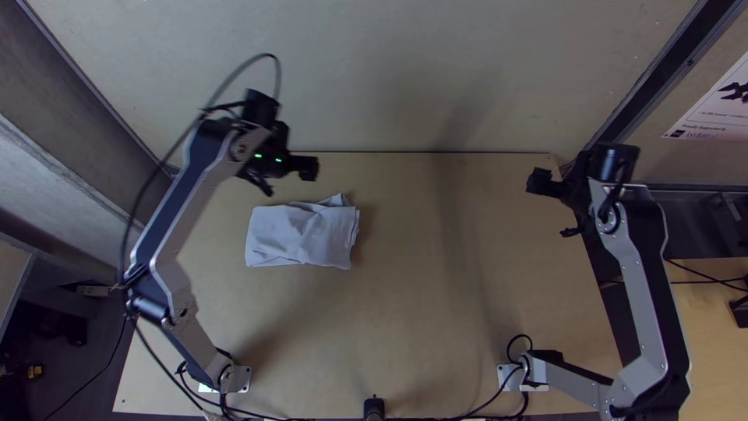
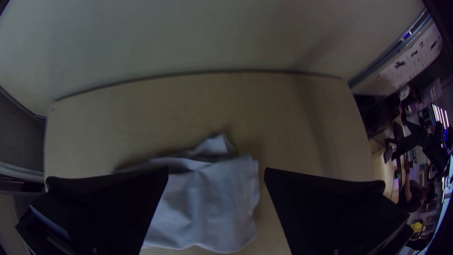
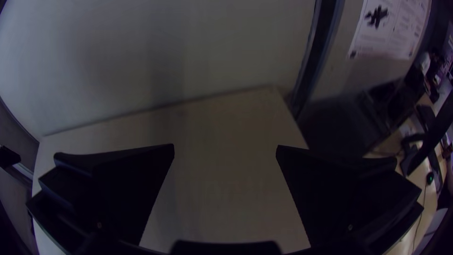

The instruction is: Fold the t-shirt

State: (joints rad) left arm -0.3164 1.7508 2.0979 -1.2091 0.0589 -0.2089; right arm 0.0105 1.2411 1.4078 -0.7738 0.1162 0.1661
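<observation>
Left of the middle of the light wooden counter (image 1: 405,312), toward its far edge, I see the t-shirt (image 1: 302,234) lying as a compact folded bundle. Its cloth looks soft, thin and matt, a pale grey-white against the smooth, flat wood. The outline is a rough oblong with slightly wavy edges and rounded corners. One end, on the side of my left arm's base, lies fairly flat and smooth; the other end is more rumpled, with slanting creases and stacked layers along its far side. A small pointed fold (image 2: 217,145) stands out there, near the rumpled end, and aims at the pale upright panel (image 1: 436,70) behind the counter. I cannot tell which part of the garment makes that point, nor which way the collar faces. The bundle's long axis runs from side to side, roughly in line with the counter's far edge, while its short sides lean a little. My left end effector (image 1: 286,179) hangs by the far side of the cloth, its broad black fingers parted and gripping nothing; through the left wrist view I look down on the fabric between them. My right end effector (image 1: 555,209) is well apart from the shirt, near the counter's right edge, also released, with a wide gap between its flat, wedge-shaped fingers (image 3: 118,189).
</observation>
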